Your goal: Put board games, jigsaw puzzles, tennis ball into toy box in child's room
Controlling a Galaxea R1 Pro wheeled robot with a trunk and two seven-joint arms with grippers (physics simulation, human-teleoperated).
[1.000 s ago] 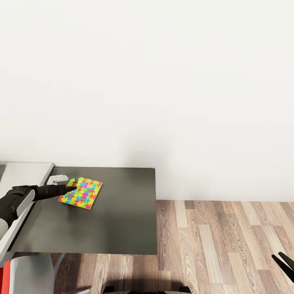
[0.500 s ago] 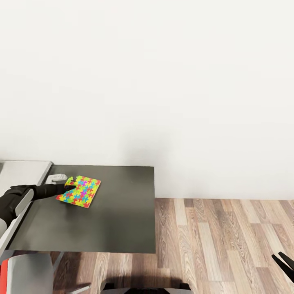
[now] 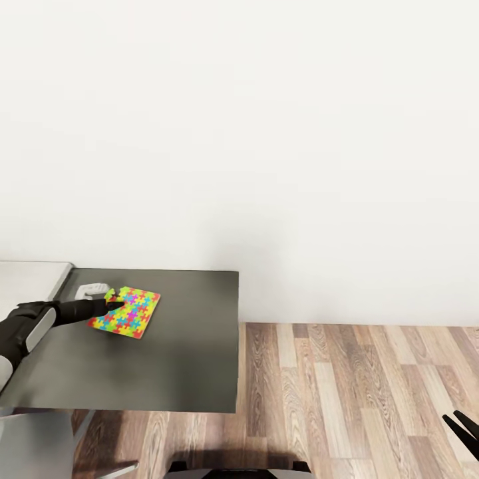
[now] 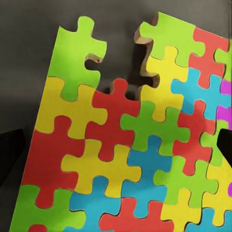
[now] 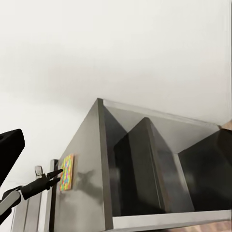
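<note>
Jigsaw puzzle (image 3: 125, 312) lies flat on the dark worktop (image 3: 166, 359), far-left part, long axis running near-left to far-right. Left hand (image 3: 114, 305) is right at its left edge, fingers spread either side of the slab in the wrist view, not clenched yet. Right hand (image 3: 464, 428) hangs low, well apart over the floor; can't tell its state. Left arm's job.

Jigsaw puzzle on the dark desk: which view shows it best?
The left wrist view: the jigsaw puzzle is close up, single pieces distinct. The head view shows it whole but small; the right wrist view shows a tiny, foreshortened patch.
</note>
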